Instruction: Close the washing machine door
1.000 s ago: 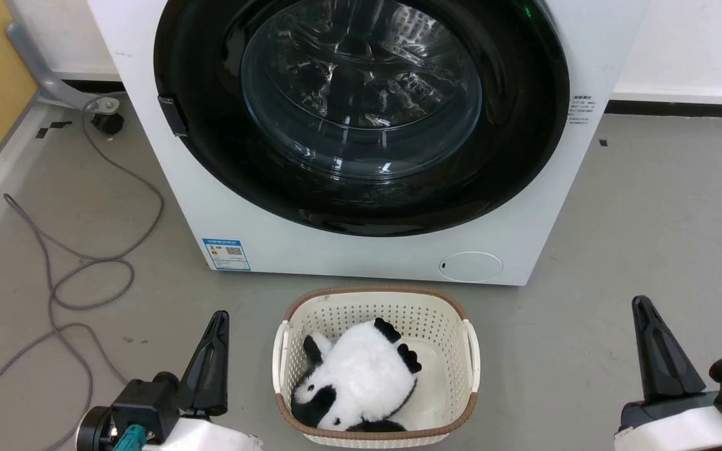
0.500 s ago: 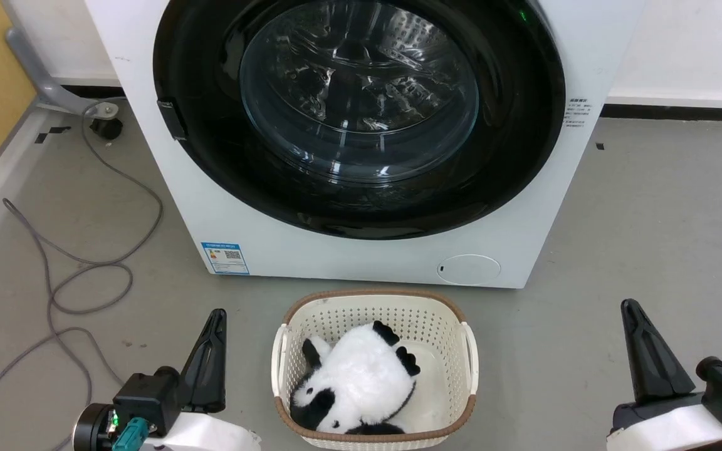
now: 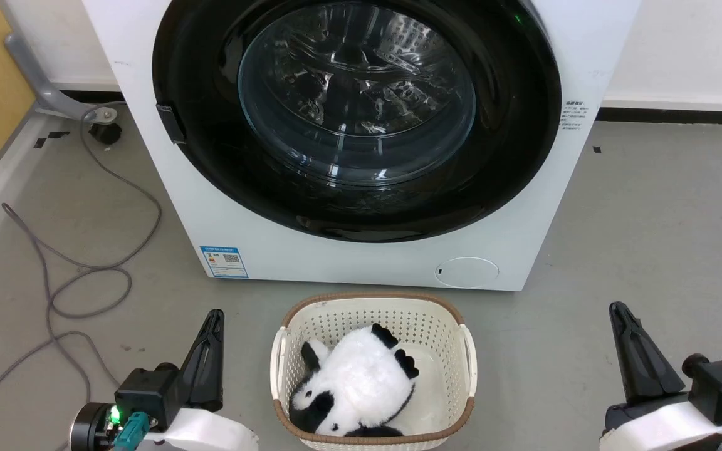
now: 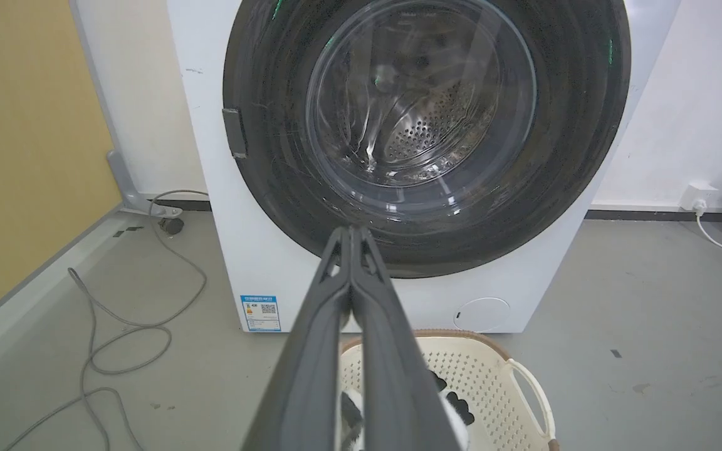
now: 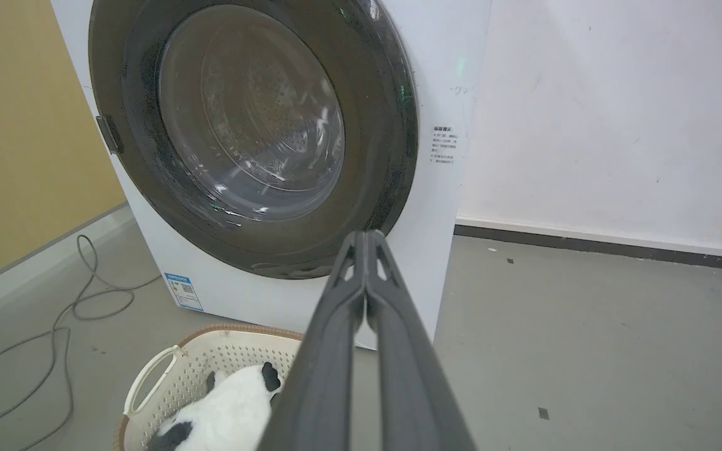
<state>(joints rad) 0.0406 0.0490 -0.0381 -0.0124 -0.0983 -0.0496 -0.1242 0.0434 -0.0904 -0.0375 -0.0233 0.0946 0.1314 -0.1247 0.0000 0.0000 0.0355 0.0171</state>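
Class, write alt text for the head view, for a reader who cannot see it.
A white washing machine stands with its round black door shut against its front. On the grey floor before it sits a cream basket holding a panda plush; the left gripper and right gripper rest low, fingers together.

Left gripper point(image 3: 214, 316) noted between 7 and 8 o'clock of the head view. Its fingers are pressed together, tips leaning toward 1 o'clock. A green light point(image 3: 112, 413) is seen lit at the left wrist, with the pale left forearm point(image 3: 210, 435) at 7 o'clock. Right gripper point(image 3: 618, 310) noted at 4 o'clock, fingers likewise pressed together, tips leaning toward 11. Pale right forearm point(image 3: 662, 432) recorded at 5 o'clock. In each wrist view the fingers are seen meeting at the tips.
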